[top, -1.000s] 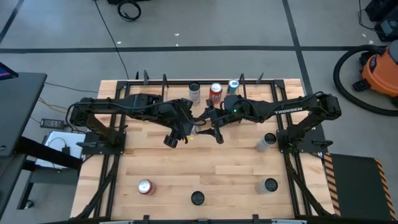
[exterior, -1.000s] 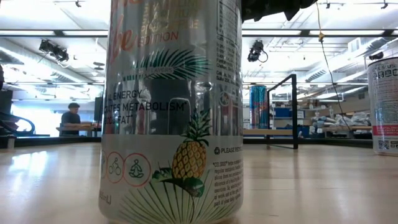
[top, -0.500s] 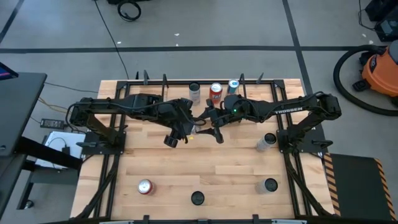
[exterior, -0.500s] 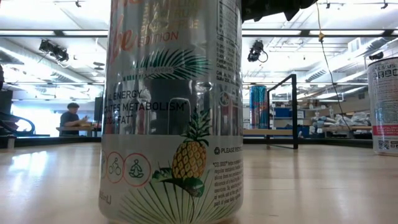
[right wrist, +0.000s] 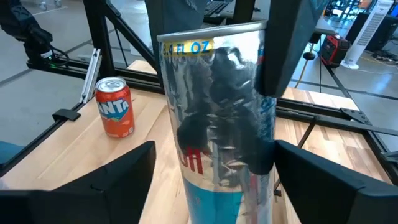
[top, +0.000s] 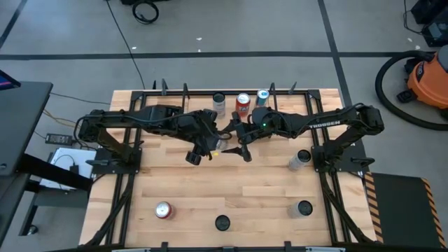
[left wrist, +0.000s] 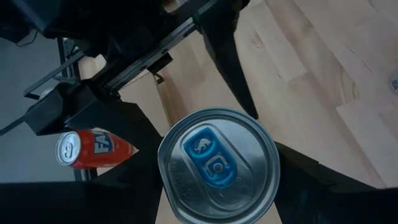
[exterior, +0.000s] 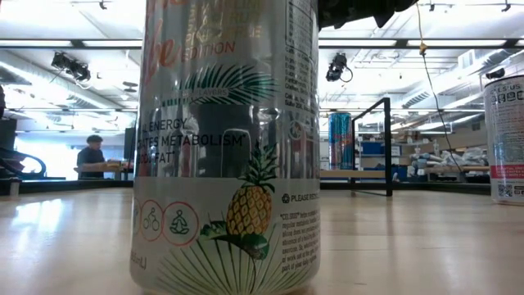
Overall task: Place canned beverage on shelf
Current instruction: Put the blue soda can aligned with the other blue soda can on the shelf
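A tall silver-and-blue can stands upright between both grippers over the table's middle, toward the far side. Its silver top with a blue tab shows in the left wrist view. My left gripper is shut on it. My right gripper is open, with one finger on either side of the can and a gap to each. The shelf runs along the far edge. On it stand a dark can, an orange can and a blue can. My left gripper pinches the can's upper side wall, just below the rim, between its two fingers. The fingers come slanting down from the table's left side. The can stays upright; its foot lies outside the wrist views.
Loose cans stand on the table at the right, near right, near middle and near left. A pineapple-printed can fills much of the low view. A person stands far back in the room.
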{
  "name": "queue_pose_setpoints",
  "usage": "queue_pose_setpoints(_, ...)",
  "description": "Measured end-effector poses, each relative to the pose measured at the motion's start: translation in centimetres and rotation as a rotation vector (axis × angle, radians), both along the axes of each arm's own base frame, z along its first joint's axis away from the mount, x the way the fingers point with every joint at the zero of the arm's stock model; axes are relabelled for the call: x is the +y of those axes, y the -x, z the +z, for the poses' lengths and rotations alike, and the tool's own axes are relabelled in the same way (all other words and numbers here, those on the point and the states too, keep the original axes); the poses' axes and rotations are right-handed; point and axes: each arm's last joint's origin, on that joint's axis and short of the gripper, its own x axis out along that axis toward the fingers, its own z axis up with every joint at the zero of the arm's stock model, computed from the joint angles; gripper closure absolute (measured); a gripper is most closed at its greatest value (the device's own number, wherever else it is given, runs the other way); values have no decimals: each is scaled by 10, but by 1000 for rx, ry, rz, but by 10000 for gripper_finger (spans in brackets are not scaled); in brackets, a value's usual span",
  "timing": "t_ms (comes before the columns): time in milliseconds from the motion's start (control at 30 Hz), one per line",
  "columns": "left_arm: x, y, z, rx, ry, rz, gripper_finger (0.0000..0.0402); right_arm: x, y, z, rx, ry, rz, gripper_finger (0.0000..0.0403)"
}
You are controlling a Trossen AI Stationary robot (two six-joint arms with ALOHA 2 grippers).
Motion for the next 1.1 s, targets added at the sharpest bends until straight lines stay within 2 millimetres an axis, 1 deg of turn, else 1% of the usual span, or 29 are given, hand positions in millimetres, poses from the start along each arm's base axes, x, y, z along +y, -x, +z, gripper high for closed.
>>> queue_pose_setpoints(133, 0, -3, 4, -47, -10, 0, 163, 0, -1, 2, -20, -31, -33, 57)
queue_pose_setpoints(367, 0, -3, 4, -50, -10, -3, 162, -1, -1, 2, -19, -22, -46, 57)
queue_pose_setpoints(433, 0, -3, 4, -48, -5, -3, 162, 1, -1, 2, -15, -25, -45, 66)
queue_pose_setpoints(500, 0, -3, 4, -49, 7, 1, 162, 2, -1, 1, -11, -25, -46, 83)
queue_pose_setpoints(667, -1, -3, 4, -47, 28, 2, 161, 5, -1, 1, -5, -24, -43, 148)
queue_pose_setpoints(733, -1, -2, 4, -45, 28, 4, 161, 5, -1, 1, -4, -24, -43, 168)
queue_pose_setpoints(967, -1, -2, 4, -47, 52, 12, 161, 5, -1, 1, -2, -31, -41, 172)
queue_pose_setpoints(1100, -2, -2, 3, -45, 79, 2, 157, 5, -1, 1, -1, -36, -39, 164)
